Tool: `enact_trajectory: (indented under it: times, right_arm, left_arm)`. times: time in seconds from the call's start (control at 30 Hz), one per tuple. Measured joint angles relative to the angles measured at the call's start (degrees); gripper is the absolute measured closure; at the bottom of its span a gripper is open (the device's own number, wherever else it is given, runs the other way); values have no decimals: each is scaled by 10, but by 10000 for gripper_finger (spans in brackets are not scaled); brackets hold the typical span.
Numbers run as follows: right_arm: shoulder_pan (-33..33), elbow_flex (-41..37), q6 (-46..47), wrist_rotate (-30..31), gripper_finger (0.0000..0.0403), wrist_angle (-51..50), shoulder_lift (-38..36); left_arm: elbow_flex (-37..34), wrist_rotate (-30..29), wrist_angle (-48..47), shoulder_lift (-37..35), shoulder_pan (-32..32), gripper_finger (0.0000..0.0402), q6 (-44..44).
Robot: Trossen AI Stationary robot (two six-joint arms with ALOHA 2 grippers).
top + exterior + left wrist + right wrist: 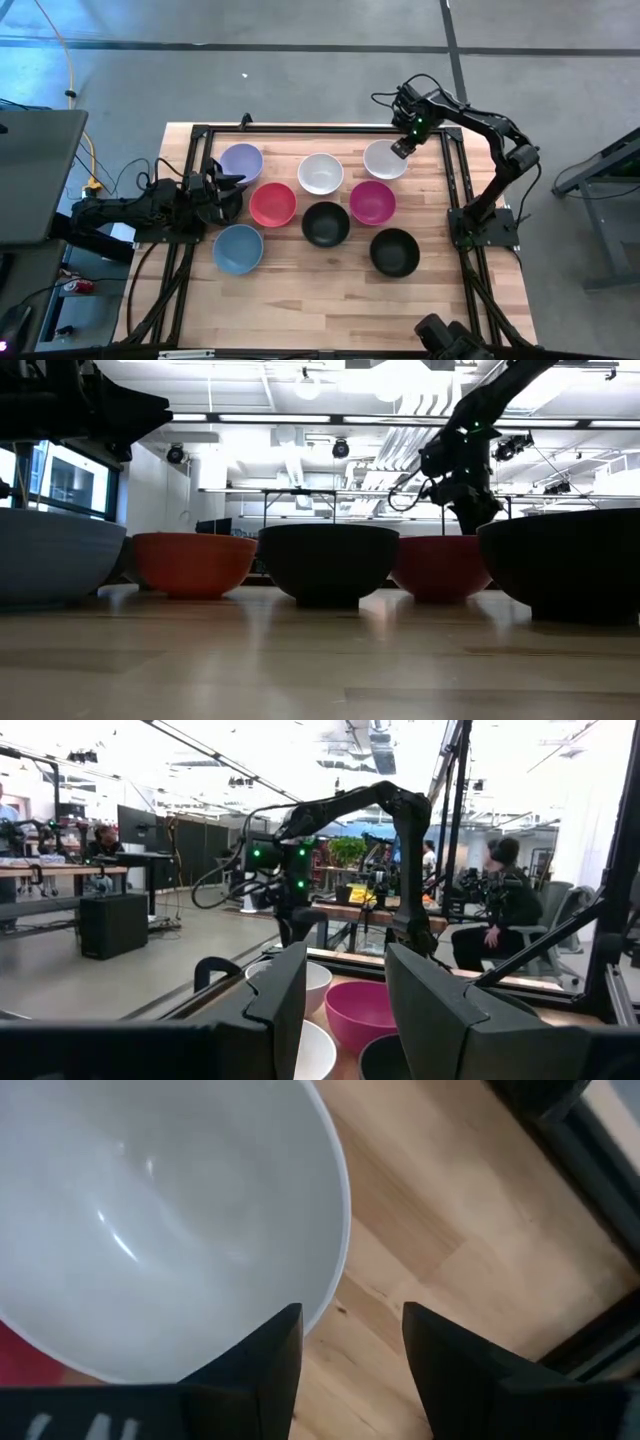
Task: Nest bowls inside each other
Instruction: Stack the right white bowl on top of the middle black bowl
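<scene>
Eight bowls stand upright on the wooden table: lavender (241, 160), white (320, 172), a second white (385, 158), red (272, 204), magenta (372, 201), black (325, 223), a second black (394, 251) and blue (238, 248). My right gripper (402, 148) is open and hovers over the far right rim of the second white bowl (170, 1210). One finger (285, 1345) stands over the rim and the other (450, 1360) over bare wood. My left gripper (228, 190) waits open and level, between the lavender and red bowls, pointing toward the right.
A black metal frame (455, 170) runs along the table's edges, close behind my right gripper. Bare wood (330, 300) stretches along the near side of the table. In the left wrist view a person (505, 910) sits in the room beyond the table.
</scene>
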Motion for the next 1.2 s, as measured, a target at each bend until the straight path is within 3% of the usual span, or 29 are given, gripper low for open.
enact_trajectory:
  times: [0.47,1.2]
  right_arm:
    - [6,-3,28,-44,241,42,24]
    - [2,4,28,-22,337,42,48]
  left_arm:
    - [0,0,0,0,0,275,-4]
    - [0,0,-13,0,0,275,5]
